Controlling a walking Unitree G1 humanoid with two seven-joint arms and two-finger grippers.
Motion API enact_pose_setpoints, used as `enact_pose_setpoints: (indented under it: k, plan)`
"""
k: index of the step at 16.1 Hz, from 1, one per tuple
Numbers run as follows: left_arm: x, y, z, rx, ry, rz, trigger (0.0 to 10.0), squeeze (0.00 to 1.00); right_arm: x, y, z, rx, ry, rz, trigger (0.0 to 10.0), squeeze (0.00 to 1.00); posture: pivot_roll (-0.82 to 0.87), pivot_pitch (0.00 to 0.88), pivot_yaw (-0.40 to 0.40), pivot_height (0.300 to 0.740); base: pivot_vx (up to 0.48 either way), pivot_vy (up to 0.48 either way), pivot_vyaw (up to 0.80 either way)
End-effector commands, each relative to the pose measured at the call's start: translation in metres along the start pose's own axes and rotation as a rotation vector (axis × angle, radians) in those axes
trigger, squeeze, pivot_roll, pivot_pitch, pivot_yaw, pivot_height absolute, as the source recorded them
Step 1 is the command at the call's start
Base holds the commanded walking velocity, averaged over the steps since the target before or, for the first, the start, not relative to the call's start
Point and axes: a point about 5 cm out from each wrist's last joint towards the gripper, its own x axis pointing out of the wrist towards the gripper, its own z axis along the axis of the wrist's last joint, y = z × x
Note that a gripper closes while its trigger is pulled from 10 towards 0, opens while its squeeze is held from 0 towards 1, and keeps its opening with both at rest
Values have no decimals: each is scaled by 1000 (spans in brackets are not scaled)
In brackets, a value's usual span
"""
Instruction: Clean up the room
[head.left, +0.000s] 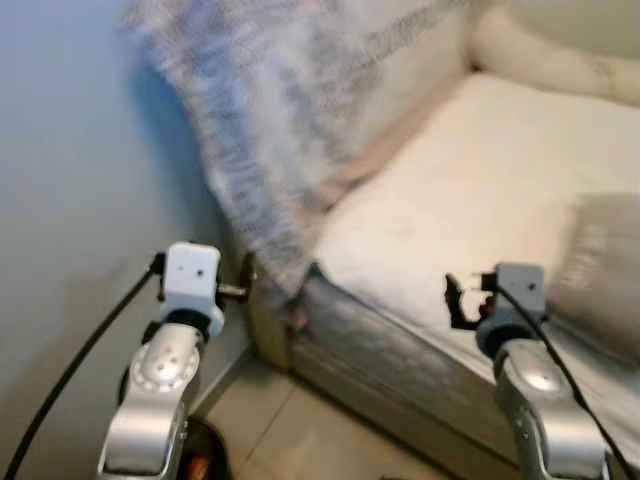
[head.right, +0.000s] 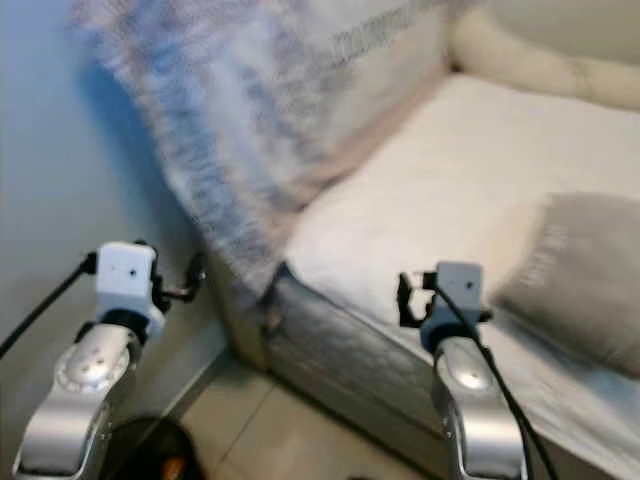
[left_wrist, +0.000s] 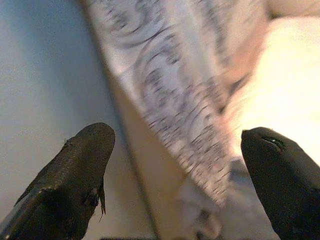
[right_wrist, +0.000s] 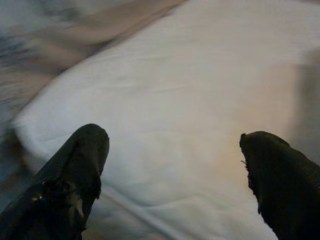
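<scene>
I am holding my left claw (left_wrist: 175, 165) wide open, empty, facing the patterned blanket (head.left: 290, 120) ahead. My right claw (right_wrist: 175, 170) is gaping wide over the white mattress (head.right: 430, 200), grey pillow (head.right: 580, 270) to its right.

Grey pillow (head.right: 575, 275) lies on the white bed (head.right: 420, 200).

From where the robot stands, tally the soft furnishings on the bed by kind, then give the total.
Patterned blanket, draped over the headboard: 1
Grey cushion, lying on the mattress: 1
Cream bolster along the far edge: 1
White sheet: 1
Total: 4
</scene>
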Motion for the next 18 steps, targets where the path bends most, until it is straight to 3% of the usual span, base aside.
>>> enact_pose_setpoints:
  k: [1,6,10,18]
  plan:
    - [0,6,1,15,-2,13,10000,0,0,4,5,3,-16,4,10000,0,61,0,15,740,0,-390,-594]
    - [4,12,1,-3,7,34,10000,0,2,10,14,-35,-88,23,10000,0,66,0,25,740,0,-190,-113]
    - [5,6,6,-25,-23,-6,10000,0,3,13,13,9,-77,55,10000,0,77,0,-5,740,0,0,0]
    - [3,8,5,-32,-18,6,10000,0,7,15,16,-3,-96,69,10000,0,92,0,-22,740,278,0,-618]
